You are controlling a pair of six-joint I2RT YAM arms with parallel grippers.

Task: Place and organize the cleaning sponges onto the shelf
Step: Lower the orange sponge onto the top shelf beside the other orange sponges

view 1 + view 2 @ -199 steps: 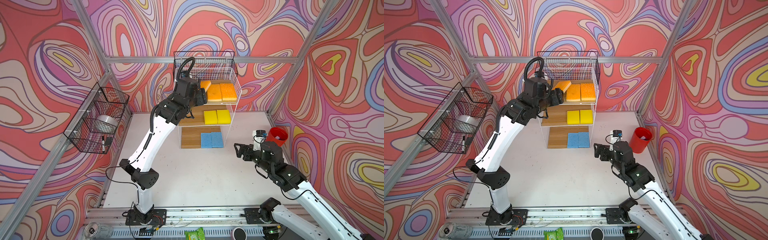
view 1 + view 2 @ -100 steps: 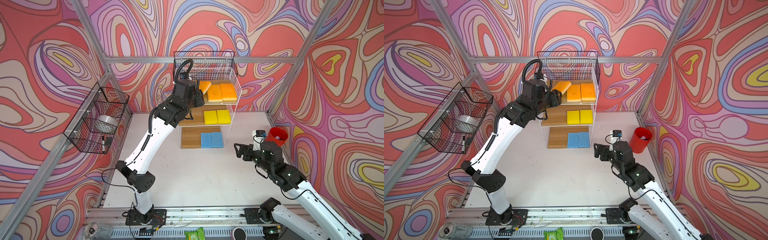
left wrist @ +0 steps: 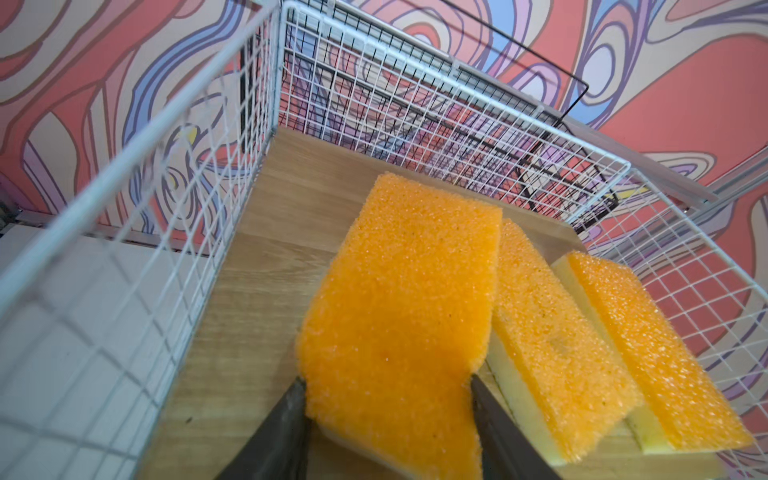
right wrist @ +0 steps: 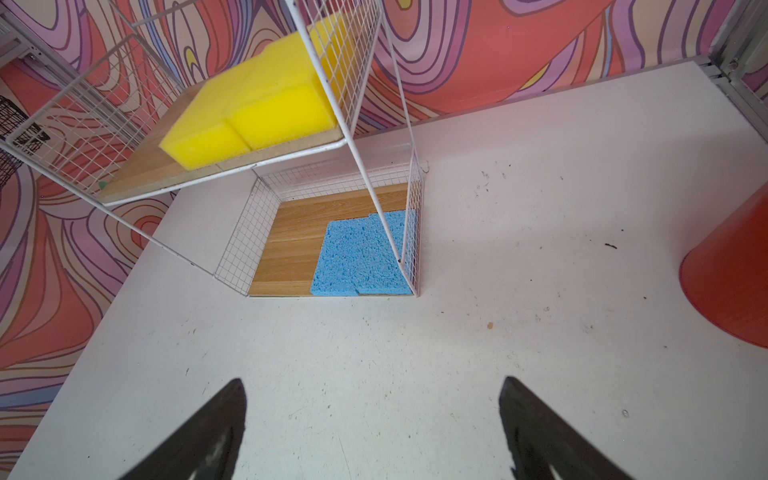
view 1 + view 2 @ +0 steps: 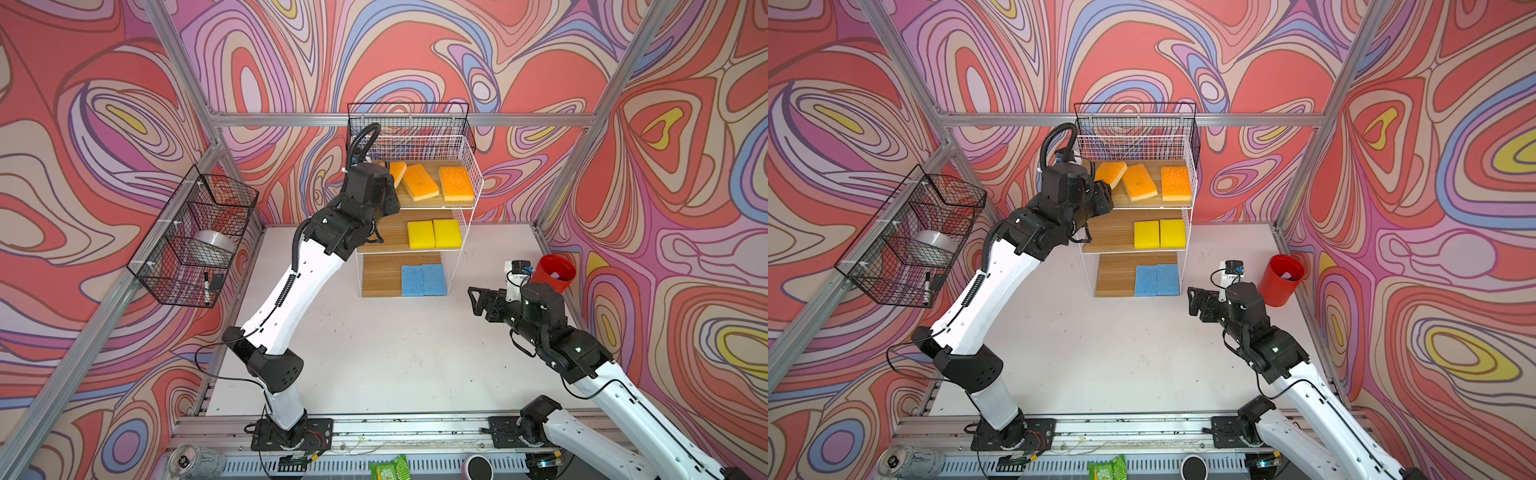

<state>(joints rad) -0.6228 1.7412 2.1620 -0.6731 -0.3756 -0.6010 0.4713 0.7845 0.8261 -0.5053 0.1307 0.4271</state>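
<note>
- Shelf (image 5: 419, 146): stands at the 12 o'clock edge of the counter (image 5: 395, 353) in both top views. All seven cleaning sponges are on its tiers; none lies on the counter.
- Bottom tier: the two blue sponges (image 5: 424, 280) lie flat and touching on the 3 o'clock half of the board. Judged complete.
- Middle tier: the two yellow sponges (image 5: 434, 234) lie flat and touching on the 3 o'clock half. Judged complete.
- Top tier: the right orange sponge (image 5: 456, 183) lies square at 3 o'clock. The middle orange sponge (image 5: 419, 182) lies skewed, far end turned toward 11 o'clock.
- Left end effector (image 3: 386, 384): jaws closed on the sides of the left orange sponge (image 3: 399, 299) at the 9 o'clock end of the top tier. This sponge is tilted, and one edge overlaps the middle orange sponge.
- Right end effector (image 4: 372, 380): jaws fully apart and empty, above bare counter at 4 o'clock of the shelf.
- Outstanding, as judged: lay the held sponge flat, release it, and square the orange row. The task is near its end.
</note>
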